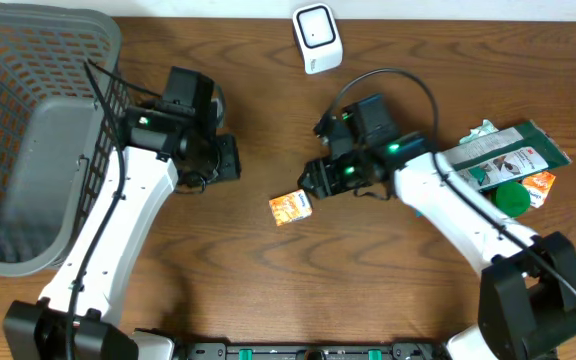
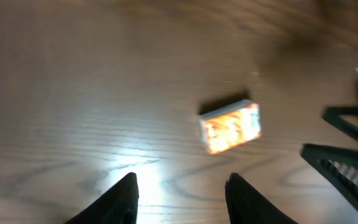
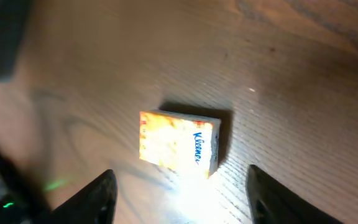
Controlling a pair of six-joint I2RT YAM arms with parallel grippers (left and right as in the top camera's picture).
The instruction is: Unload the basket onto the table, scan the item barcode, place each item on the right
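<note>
Orange tissue pack lies flat, long axis running left–right — left end effector and right end effector spread, empty.

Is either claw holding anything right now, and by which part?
Nothing is held. The orange tissue pack lies loose on the table; the left gripper and right gripper are both open, empty.

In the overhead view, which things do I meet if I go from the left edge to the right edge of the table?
Grey basket → left gripper → orange tissue packet → pile of packages.
</note>
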